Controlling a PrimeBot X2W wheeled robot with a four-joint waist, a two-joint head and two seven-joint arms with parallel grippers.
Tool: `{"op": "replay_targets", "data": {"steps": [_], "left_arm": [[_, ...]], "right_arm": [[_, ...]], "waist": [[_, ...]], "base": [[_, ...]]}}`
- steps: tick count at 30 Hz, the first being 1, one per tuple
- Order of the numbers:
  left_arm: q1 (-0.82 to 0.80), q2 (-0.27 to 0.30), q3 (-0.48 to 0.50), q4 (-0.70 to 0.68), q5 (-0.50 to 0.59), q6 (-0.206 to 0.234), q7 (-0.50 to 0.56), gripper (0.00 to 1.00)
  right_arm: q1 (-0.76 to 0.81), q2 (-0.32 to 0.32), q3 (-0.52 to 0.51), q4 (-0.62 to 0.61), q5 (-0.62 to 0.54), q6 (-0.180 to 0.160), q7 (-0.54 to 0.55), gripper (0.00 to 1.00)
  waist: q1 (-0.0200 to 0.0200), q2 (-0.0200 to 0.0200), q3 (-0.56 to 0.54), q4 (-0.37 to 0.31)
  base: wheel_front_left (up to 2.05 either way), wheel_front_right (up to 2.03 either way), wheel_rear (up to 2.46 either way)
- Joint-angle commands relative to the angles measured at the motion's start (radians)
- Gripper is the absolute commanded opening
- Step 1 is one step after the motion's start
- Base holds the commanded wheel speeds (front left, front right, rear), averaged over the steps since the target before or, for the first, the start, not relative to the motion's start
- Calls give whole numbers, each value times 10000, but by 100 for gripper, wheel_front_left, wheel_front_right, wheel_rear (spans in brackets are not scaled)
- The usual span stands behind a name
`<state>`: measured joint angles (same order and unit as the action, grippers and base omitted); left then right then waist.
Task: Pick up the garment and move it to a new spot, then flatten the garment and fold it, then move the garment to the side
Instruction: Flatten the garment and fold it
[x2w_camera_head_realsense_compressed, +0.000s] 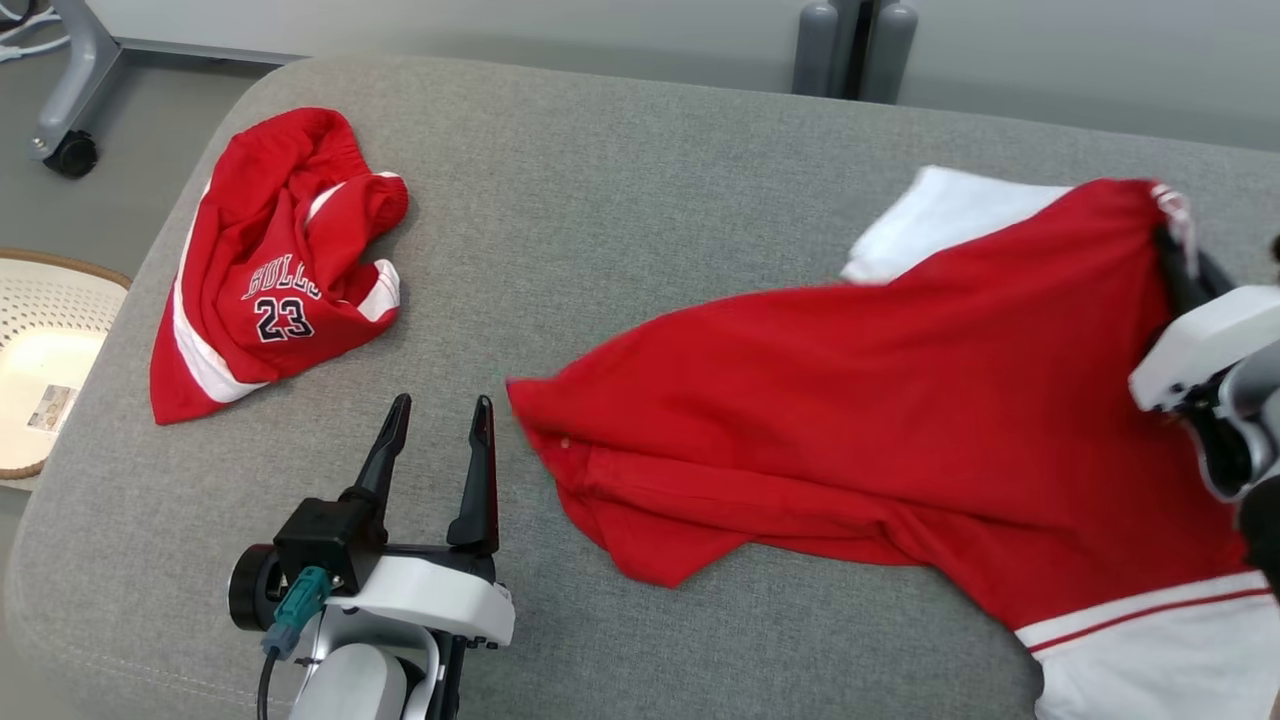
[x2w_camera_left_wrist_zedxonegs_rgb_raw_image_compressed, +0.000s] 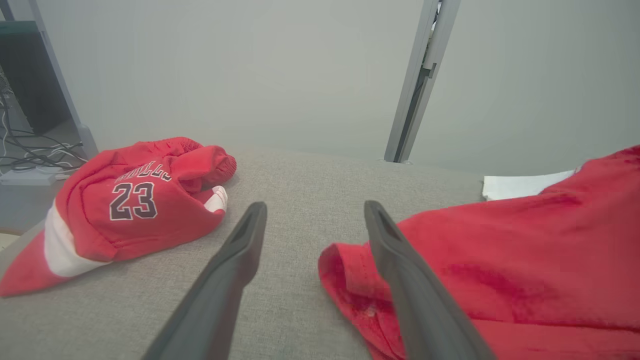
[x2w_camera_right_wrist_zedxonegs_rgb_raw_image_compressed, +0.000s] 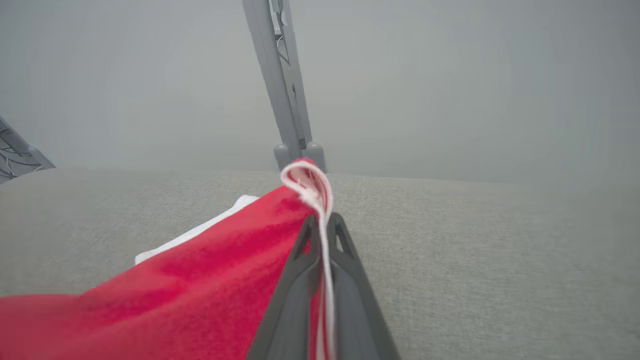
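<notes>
At three o'clock the right gripper (x2w_camera_right_wrist_zedxonegs_rgb_raw_image_compressed: 322, 222) clamps the white-trimmed edge of the red garment (x2w_camera_head_realsense_compressed: 900, 400); at seven o'clock the left gripper (x2w_camera_head_realsense_compressed: 440, 410) hovers, jaws spread, just beside its corner.

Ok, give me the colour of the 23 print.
The 23 is dark navy, outlined white; head view shows it best.

Grey cushion (x2w_camera_head_realsense_compressed: 620, 200), red shorts (x2w_camera_head_realsense_compressed: 270, 270), white basket (x2w_camera_head_realsense_compressed: 60, 295)

Pinching the red garment's (x2w_camera_head_realsense_compressed: 900, 420) raised edge with the right gripper (x2w_camera_head_realsense_compressed: 1170, 250), at the grey cushion's (x2w_camera_head_realsense_compressed: 620, 200) right. Holding the left gripper (x2w_camera_head_realsense_compressed: 442, 402) spread and empty just beside the garment's left corner. Far left: crumpled red shorts (x2w_camera_head_realsense_compressed: 270, 280), pale basket (x2w_camera_head_realsense_compressed: 40, 290).
</notes>
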<state>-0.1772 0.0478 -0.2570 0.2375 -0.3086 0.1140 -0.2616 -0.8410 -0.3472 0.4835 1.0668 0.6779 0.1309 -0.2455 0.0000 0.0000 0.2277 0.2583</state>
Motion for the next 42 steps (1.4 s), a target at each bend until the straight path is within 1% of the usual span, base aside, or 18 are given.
{"op": "replay_targets", "data": {"steps": [1, 3, 5, 9, 13, 17, 18, 19, 21, 26, 29, 33, 38, 40, 42], "left_arm": [[-151, 45, -13, -21, -19, -21, -32, 100], [-179, 43, -81, -31, -29, -51, -32, 100], [-220, 45, -166, -57, -38, -58, -32, 100], [-239, 47, -214, -56, -18, -80, -32, 100], [-278, 45, -248, -22, -2, -88, -32, 100], [-302, 45, -296, 16, -31, -87, -32, 100], [-300, 43, -309, 26, -40, -78, -32, 100], [-291, 43, -328, 38, -48, -68, -32, 100], [-281, 50, -344, 51, -74, -40, -32, 100], [-230, 50, -344, 113, -88, -30, -32, 100], [-122, 45, -271, 158, -98, -32, -32, 100], [14, 43, -175, 191, -64, -71, -32, 100], [166, 45, -54, 160, -82, -89, -32, 100], [213, 45, -58, 139, -85, -101, -32, 100], [238, 50, -45, 118, -109, -88, -32, 100]], "right_arm": [[-275, -220, -241, 186, 27, -3, -167, 0], [-476, -468, -592, 311, -15, -3, -223, 0], [-606, -858, -1038, 242, -289, -3, -222, 0], [-646, -1266, -1905, 356, -962, -3, -219, 0], [-728, -1353, -2509, 813, -1628, -3, -220, 0], [-806, -1231, -2753, 1698, -2135, -3, -208, 0], [-843, -1149, -2747, 1819, -2250, -3, -203, 20], [-879, -1011, -2806, 1921, -2214, -3, -175, 100], [-876, -900, -2882, 2036, -2135, -3, 8, 100], [-713, -723, -2540, 2098, -2331, -5, 83, 100], [-595, -569, -2325, 2025, -2241, -5, 22, 100], [-516, -561, -2131, 1804, -2109, -3, -59, 100], [-205, -421, -2009, 892, -1588, -3, -197, 100], [55, -338, -1986, 210, -1212, -3, -209, 100], [429, -540, -1933, -752, -1030, -3, -214, 100]], "waist": [[0, 0, 23, -57], [0, 0, 79, -71], [0, 0, 165, -43], [0, 0, 316, 38], [0, 0, 404, 111], [0, 0, 403, 165], [0, 0, 385, 170], [0, 0, 363, 168], [0, 0, 332, 148], [0, 0, 120, 42], [0, 0, -170, -106], [0, 0, -605, -397], [0, 0, -1107, -848], [0, 0, -1250, -1011], [0, 0, -1377, -1175]], "base": [[0, 0, 0], [0, 0, 0], [0, 0, 0], [0, 0, 0], [0, 0, 0], [0, 0, 0], [0, 0, 0], [0, 0, 0], [0, 0, 0], [0, 0, 0], [0, 0, 0], [0, 0, 0], [0, 0, 0], [0, 0, 0], [0, 0, 0]]}}
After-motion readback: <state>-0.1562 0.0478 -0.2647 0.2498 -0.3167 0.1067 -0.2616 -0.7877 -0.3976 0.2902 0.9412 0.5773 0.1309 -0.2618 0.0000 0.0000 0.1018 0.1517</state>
